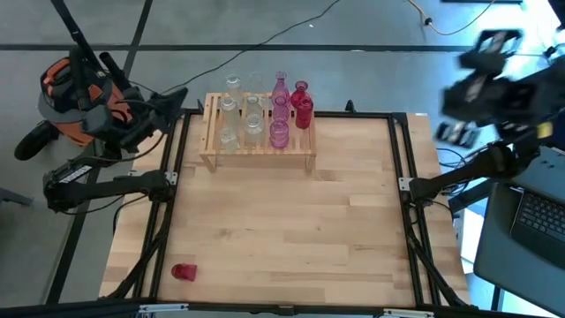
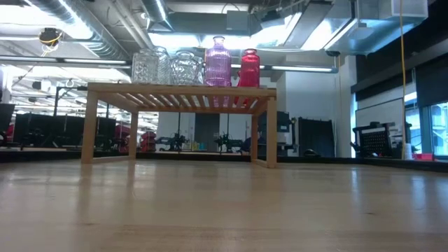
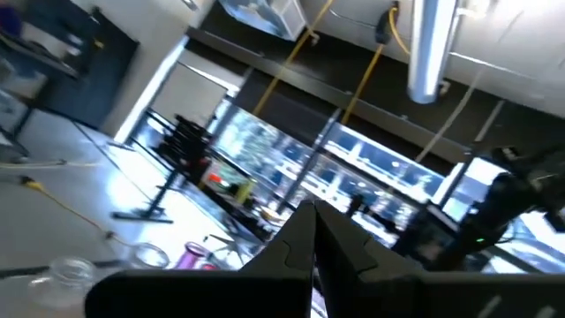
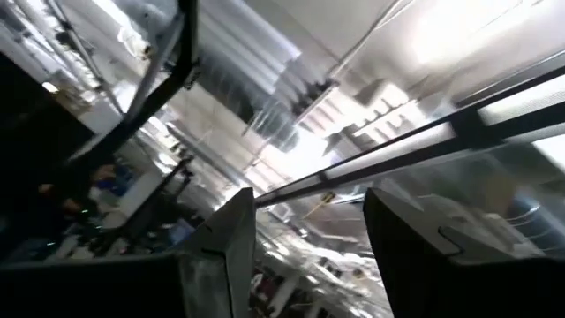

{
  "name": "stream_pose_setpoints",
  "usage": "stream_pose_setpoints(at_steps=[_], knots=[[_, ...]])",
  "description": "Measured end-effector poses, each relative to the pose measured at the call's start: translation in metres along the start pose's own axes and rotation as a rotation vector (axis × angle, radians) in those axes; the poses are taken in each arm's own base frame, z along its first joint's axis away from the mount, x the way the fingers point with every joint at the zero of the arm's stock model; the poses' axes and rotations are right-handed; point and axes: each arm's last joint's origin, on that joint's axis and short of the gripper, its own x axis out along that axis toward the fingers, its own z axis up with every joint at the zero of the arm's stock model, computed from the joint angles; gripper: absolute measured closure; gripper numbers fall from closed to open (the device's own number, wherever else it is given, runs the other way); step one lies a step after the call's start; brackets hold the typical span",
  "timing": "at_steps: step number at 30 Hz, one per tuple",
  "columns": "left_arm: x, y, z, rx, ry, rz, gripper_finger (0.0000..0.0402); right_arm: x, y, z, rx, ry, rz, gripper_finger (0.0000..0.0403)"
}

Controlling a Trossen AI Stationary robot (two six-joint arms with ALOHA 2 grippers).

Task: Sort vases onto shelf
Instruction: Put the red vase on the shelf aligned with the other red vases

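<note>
One red vase [image 1: 184, 272] is left at lower left; others are set on the shelf [image 1: 258, 157]. Left gripper [image 3: 312, 231] is closed, right gripper [image 4: 309, 238] parted, nothing gripped.

This is a robotics lab or industrial workshop, not a home. The wooden bench [image 1: 291, 221] stands on a grey concrete floor [image 1: 265, 35] with cables [image 1: 256, 44] trailing across it toward twelve o'clock. In the low view, bare silver ventilation ducts [image 2: 77, 31] and strip lights [image 2: 91, 61] run under an open ceiling, and dark equipment racks [image 2: 311, 136] and workstations fill the room behind. A laptop [image 1: 538, 221] sits off the bench at three o'clock. The left wrist view shows a hanging pipe [image 3: 430, 49], yellow cables [image 3: 291, 62] and a tripod stand [image 3: 163, 177] by large windows.
</note>
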Motion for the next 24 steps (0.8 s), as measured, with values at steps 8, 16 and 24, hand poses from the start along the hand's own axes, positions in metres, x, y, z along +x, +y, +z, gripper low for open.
stream_pose_setpoints(at_steps=[8,16,24], knots=[[0.000,-0.003,-0.002,-0.067,0.055,-0.089,0.0401,-0.007,0.061,-0.074,0.102,-0.119,-0.132,0.0230],[-0.001,-0.006,-0.004,-0.081,0.145,-0.222,0.0401,-0.096,0.118,-0.129,0.272,-0.169,-0.372,0.0230],[-0.005,-0.006,-0.014,-0.212,0.356,-0.319,0.0401,-0.146,0.213,-0.181,0.503,0.175,-0.304,0.0230]])
